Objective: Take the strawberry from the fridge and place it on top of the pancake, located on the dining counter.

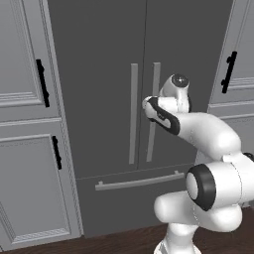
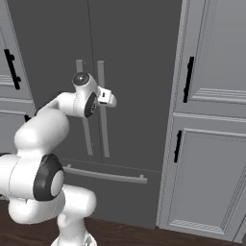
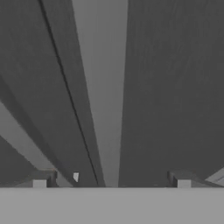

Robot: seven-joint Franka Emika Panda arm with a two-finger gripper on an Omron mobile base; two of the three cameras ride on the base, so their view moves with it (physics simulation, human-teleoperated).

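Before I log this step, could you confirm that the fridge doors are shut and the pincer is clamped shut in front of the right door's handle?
Not quite: the pincer is open, its fingertips spread wide either side of the handle, as the hand view shows. The fridge doors are indeed shut.

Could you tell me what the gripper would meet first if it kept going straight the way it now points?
Most likely the right door's bar handle on the closed fridge: the open gripper straddles it in the hand view. How much gap remains is hard to judge.
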